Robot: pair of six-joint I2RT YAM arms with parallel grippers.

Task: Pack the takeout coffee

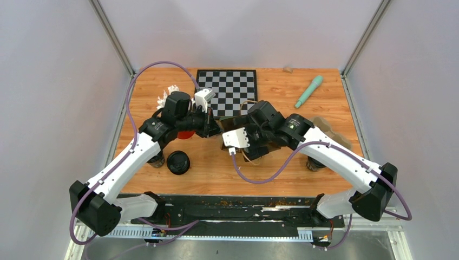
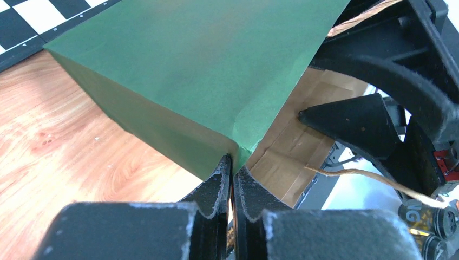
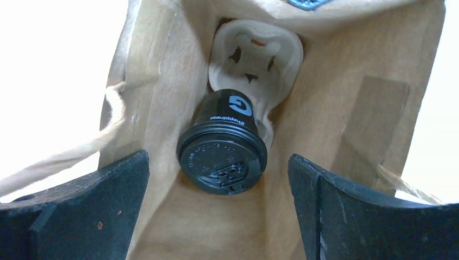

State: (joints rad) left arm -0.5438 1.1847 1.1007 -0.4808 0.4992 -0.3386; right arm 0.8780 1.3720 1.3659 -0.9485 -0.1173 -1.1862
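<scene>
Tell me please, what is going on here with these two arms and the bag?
The left end effector is shut on the rim of the green paper bag, holding it. The right end effector stands open at the bag's mouth. One black-lidded coffee cup sits inside the bag, in a pale pulp carrier. Another lidded cup stands on the table, not yet packed.

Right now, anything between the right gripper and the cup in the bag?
Nothing visible. The right gripper is open and faces straight into the bag. The cup lies dead ahead, its base at the tray, and the bag's walls stand off to both sides.
</scene>
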